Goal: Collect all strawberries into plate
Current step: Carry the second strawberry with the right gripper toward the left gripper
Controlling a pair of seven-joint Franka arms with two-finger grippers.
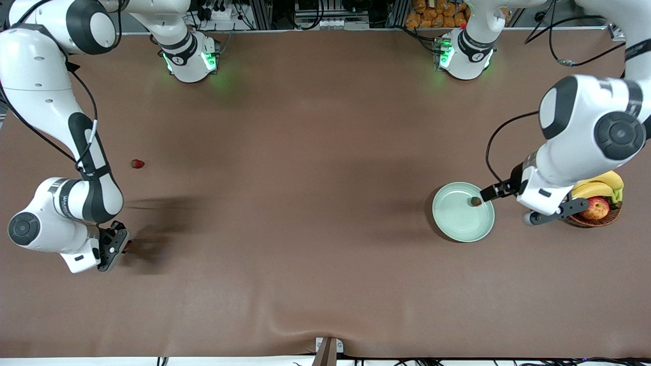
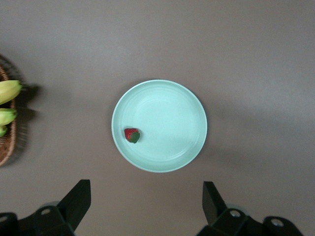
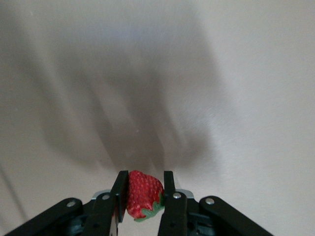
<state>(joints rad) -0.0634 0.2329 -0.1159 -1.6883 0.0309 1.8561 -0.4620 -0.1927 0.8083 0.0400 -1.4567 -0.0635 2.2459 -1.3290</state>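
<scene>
Right wrist view: my right gripper (image 3: 142, 194) has its two fingers (image 3: 119, 191) clamped on a strawberry (image 3: 143, 194), the red flesh squeezed between the pads and the green cap poking out at one side. Under it lies only the brown table (image 3: 236, 98), with my own shadow spread across the cloth. From the front camera this gripper (image 1: 118, 246) sits low at the right arm's end of the table, and the held berry is all but hidden by the fingers.

A second strawberry (image 1: 137, 163) lies on the cloth near that same arm, farther from the front camera than my right gripper and apart from it.

My left gripper (image 2: 145, 201) hangs with its fingers (image 2: 78, 199) spread wide and nothing between them. Just ahead of them, below, is the plate (image 2: 167, 103), and the third strawberry (image 2: 131, 135) rests inside it close to the rim. In the front view my left gripper (image 1: 508, 203) is just beside the plate (image 1: 452, 223), toward the left arm's end of the table, and that berry (image 1: 475, 201) lies at the plate's edge nearest the fingers. A wicker basket (image 1: 592, 221) with bananas (image 1: 600, 185) and an apple (image 1: 598, 207) stands by the same arm.
</scene>
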